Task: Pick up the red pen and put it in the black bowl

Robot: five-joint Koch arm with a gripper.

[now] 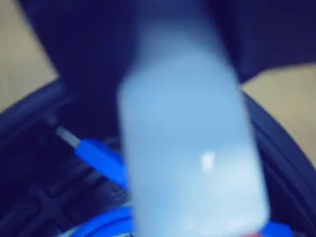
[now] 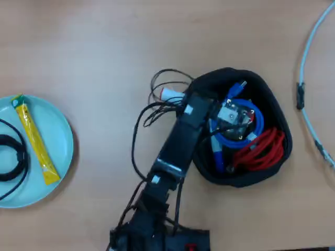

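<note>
The red pen (image 1: 190,148) fills the wrist view as a blurred pale barrel, a sliver of red at the bottom edge, its long axis running away from the camera down toward the black bowl (image 1: 29,113). It seems clamped in the claw (image 2: 230,117), though I cannot tell, the jaws being hidden. In the overhead view the claw hangs over the bowl's left rim, beside blue and red cables, so release likely needs a move inward first.

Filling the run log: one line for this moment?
arm: over black bowl | red pen: blurred, close to wrist camera above bowl | fingers: state unclear | bowl holds: blue cable, red cable
</note>
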